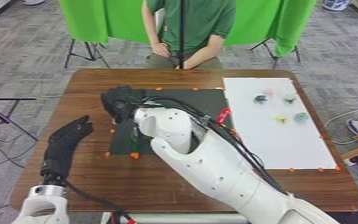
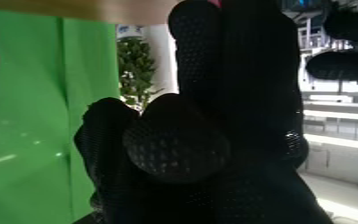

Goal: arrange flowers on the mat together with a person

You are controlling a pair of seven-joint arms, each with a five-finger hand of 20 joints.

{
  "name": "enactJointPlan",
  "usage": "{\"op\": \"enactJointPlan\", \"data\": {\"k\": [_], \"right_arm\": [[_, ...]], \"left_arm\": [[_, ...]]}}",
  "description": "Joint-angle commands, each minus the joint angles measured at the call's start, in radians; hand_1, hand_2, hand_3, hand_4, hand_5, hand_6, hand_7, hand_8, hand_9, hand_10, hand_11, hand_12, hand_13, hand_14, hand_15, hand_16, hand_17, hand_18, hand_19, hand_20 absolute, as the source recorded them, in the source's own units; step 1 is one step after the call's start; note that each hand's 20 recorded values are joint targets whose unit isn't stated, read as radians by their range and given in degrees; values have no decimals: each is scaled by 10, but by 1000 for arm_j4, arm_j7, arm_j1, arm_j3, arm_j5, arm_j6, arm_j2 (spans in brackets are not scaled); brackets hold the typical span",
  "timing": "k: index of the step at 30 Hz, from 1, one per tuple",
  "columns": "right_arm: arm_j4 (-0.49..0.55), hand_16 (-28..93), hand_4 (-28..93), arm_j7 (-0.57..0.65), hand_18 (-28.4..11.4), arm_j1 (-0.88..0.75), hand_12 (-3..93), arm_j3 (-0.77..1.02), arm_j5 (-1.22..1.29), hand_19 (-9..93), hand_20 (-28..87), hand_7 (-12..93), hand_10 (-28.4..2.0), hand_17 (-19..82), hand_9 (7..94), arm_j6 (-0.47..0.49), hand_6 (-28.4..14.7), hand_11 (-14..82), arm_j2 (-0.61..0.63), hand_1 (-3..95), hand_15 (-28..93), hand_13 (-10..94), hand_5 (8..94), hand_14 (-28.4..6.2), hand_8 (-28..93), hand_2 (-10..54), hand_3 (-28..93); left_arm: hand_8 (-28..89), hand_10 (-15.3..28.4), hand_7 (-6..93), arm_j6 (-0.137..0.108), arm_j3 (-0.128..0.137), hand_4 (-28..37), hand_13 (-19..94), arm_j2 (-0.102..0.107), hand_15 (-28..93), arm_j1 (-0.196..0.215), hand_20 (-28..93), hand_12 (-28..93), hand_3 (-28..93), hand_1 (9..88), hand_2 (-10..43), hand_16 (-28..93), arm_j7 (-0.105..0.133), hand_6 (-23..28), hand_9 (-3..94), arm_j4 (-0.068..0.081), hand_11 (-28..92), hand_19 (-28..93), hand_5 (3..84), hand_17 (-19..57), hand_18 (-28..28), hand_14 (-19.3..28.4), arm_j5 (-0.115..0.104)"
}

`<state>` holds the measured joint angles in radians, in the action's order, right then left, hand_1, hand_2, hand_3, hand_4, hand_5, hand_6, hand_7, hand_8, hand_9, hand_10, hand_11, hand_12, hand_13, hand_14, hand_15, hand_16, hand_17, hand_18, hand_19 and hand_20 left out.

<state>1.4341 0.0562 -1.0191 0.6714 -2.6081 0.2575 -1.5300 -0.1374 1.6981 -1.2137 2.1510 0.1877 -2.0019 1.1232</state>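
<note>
Green cloth (image 1: 113, 22), grey floor (image 1: 127, 52) (carpet-like)

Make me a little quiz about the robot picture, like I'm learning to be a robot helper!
1. True or false: the person's hands are picking flowers up off the white sheet.
2. Choose one. In the head view, which robot hand is farther forward, nearer the person?
A) the left hand
B) the right hand
C) both just the same
3. Fill in the missing word: the mat and the sheet lie on a ____ table.

Key: 1. False, they are down by the lap. 2. B. 3. Brown.
</note>
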Motion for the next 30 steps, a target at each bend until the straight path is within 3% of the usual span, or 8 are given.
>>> {"op": "enactJointPlan", "data": {"k": [1,4,7,24,27,30], "right_arm": [[-14,302,409,-20,-144,-16,399,-10,-65,932,587,266,-65,629,936,4,21,111,-5,915,593,937,782,-6,98,-95,-283],[-21,315,411,-11,-146,-14,401,-7,-64,932,585,256,-70,614,926,3,23,86,-2,901,587,928,766,-10,92,-95,-283],[-27,316,409,-13,-150,-22,396,4,-76,932,585,248,-83,603,905,20,27,70,-5,895,592,917,756,-15,72,-95,-283],[-22,307,435,-35,-157,-27,351,-3,-157,932,568,212,-100,580,819,49,40,94,34,855,594,893,688,-23,21,-95,-283],[15,306,448,-7,-158,8,340,-28,-106,932,566,207,-100,576,807,35,42,105,69,848,594,891,677,-23,6,-95,-283],[100,305,475,26,-158,58,318,-28,4,932,559,209,-105,572,789,37,44,128,111,832,592,887,656,-22,-88,-95,-283]], "left_arm": [[-52,119,121,33,-8,-167,343,3,127,-13,189,157,612,318,-32,54,-2,47,436,5,169,80,455,43,126,161,16],[-52,119,120,36,-8,-167,343,3,127,-16,188,158,611,321,-35,55,-3,48,435,5,169,79,455,42,126,161,17],[-51,118,120,44,-3,-165,343,2,127,-14,189,158,609,331,-43,55,-7,47,436,5,169,79,454,42,126,161,33],[-53,115,122,62,5,-151,341,-7,125,-4,189,159,608,343,-63,59,-3,45,432,3,168,74,448,40,127,160,31],[-53,115,123,63,8,-151,341,-9,125,0,189,159,605,344,-62,59,-1,45,431,1,167,74,448,39,127,160,31],[-53,116,123,60,17,-150,340,-10,125,12,189,159,608,341,-65,59,-3,45,431,-6,166,74,447,39,127,160,32]]}}
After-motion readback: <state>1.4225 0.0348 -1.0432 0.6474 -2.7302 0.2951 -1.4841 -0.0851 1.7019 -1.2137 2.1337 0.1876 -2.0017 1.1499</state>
